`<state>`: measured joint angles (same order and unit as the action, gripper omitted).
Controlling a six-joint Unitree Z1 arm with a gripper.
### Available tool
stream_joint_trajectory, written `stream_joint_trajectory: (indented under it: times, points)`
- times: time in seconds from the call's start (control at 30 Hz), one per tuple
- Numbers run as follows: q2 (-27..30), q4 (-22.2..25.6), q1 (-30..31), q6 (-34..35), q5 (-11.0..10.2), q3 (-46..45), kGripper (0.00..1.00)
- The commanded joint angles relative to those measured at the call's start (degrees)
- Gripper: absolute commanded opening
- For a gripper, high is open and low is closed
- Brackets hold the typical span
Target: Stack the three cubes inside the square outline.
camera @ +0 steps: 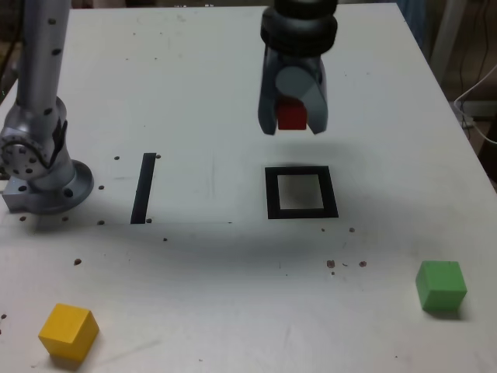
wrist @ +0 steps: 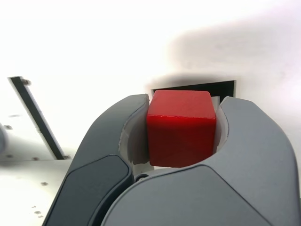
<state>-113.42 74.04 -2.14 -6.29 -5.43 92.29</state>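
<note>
Red cube [wrist: 181,127]: pinched between the jaws of the gripper [camera: 293,116], held in the air above the square outline [camera: 301,193].
Handling: looks light, rigid, matte; flat opposite faces suit a side pinch, low slip risk.
Outline: empty, pale centre showing.
Green cube [camera: 441,287]: on table [camera: 233,93], the exterior view's right, near edge.
Yellow cube [camera: 69,330]: the exterior view's left, near edge.
Black strip [camera: 144,188]: beside arm base, well apart from the outline.

The exterior view looks down across the table [camera: 233,62] from its near edge; the wrist view peers close past the gripper [wrist: 181,132]. Both catch the outline [camera: 301,193] and strip [camera: 143,188].
</note>
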Motion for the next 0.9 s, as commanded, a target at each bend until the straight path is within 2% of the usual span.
stream_joint_trajectory:
  times: [0.0, 0.33, 0.7, 0.87]
  points:
    - [-0.4, -0.9, 0.8, 1.4, -0.2, -0.8, 0.36]
    - [-2.0, -3.5, 4.3, 6.9, -0.2, -3.6, 0.35]
    - [-3.3, -3.9, 7.5, 6.0, 2.8, -4.8, 0.35]
    - [-4.0, -4.3, 7.7, 5.7, 3.1, -5.3, 0.35]
